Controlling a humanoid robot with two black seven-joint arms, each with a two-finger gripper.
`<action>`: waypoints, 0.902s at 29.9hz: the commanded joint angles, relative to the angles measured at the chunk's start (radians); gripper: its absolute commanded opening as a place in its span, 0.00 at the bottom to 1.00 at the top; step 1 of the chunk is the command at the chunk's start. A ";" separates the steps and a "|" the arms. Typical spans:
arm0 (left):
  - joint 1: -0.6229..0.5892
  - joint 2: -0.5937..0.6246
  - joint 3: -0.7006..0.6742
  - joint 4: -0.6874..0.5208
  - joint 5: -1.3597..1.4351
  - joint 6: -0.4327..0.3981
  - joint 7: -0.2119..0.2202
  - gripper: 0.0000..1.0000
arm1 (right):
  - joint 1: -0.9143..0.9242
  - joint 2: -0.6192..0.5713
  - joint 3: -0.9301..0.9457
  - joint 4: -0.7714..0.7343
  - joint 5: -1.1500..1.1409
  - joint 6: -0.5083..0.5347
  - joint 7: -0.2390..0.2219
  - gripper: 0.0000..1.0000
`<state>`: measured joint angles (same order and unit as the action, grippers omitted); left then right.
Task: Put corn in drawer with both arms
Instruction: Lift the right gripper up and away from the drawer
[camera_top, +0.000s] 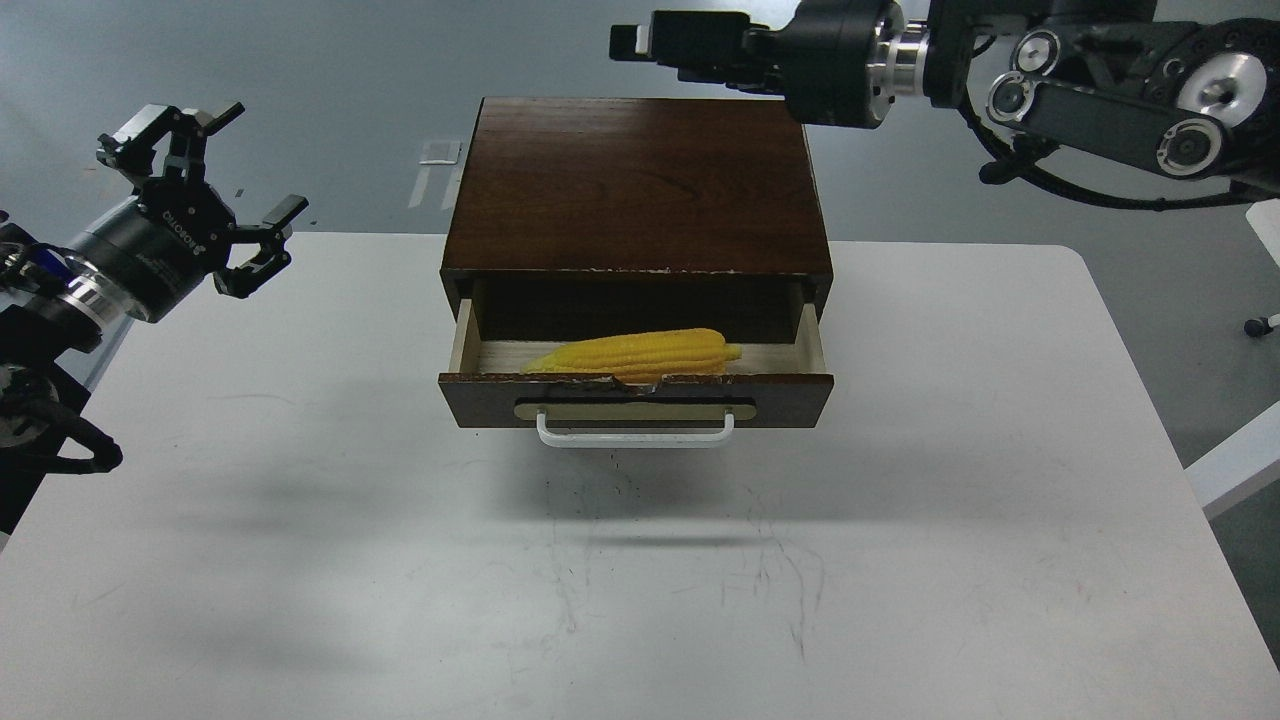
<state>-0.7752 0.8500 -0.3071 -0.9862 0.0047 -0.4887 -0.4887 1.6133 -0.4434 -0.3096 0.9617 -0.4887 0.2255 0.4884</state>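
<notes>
The left gripper (215, 190) hung above the table's (300, 560) left edge, fingers spread wide and holding nothing, well clear of the box (640, 185), probably so as not to obstruct it. The drawer (640, 398) stood pulled open; the corn (640, 352) lay lengthwise inside, just behind the front panel. The right gripper (640, 42) hovered behind the box's top; whether its fingers were apart could not be told.

The only lettering stands in white on the black cylindrical body of the left gripper (218, 190), upside down and too small to read with certainty.
</notes>
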 joint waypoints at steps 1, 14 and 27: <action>0.002 -0.009 0.000 0.000 0.000 0.000 0.000 0.98 | -0.209 -0.069 0.164 -0.052 0.107 -0.003 0.000 0.97; 0.036 -0.032 0.000 0.001 0.000 0.000 0.000 0.98 | -0.766 -0.037 0.668 -0.123 0.338 -0.003 0.000 1.00; 0.080 -0.057 -0.040 0.004 0.001 0.000 0.000 0.98 | -0.836 -0.009 0.681 -0.115 0.340 0.000 0.000 1.00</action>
